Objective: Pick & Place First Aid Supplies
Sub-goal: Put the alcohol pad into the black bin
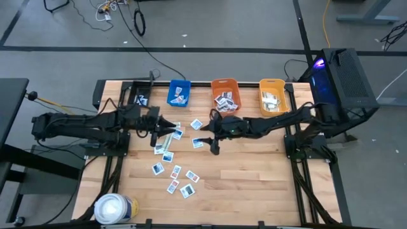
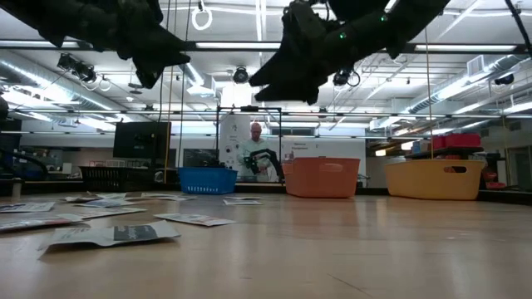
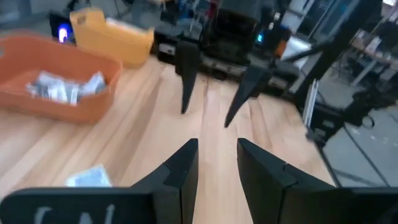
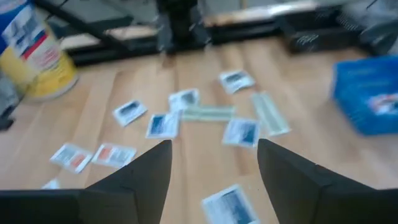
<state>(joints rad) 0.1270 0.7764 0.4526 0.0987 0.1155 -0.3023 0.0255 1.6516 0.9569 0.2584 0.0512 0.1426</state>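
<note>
The first aid supplies [image 1: 173,170] are small white packets with blue or red print, lying flat and scattered over the wooden table's middle and left. The right wrist view shows them as packets [image 4: 241,132] and pale greenish strips [image 4: 208,112]. My left gripper [image 1: 172,128] hovers above the table over the far end of the scatter, open by a narrow gap [image 3: 217,163], with nothing between its fingers. My right gripper [image 1: 207,138] faces it from the right, raised above the table and partly open, also with nothing in it. Both grippers hang high above the table in the low view.
A blue bin [image 1: 179,93], an orange bin [image 1: 225,94] and a yellow bin [image 1: 273,95] stand in a row at the far edge, each with packets inside. A large white-lidded canister [image 1: 116,208] stands at the near left corner. A person [image 2: 253,149] is in the room behind.
</note>
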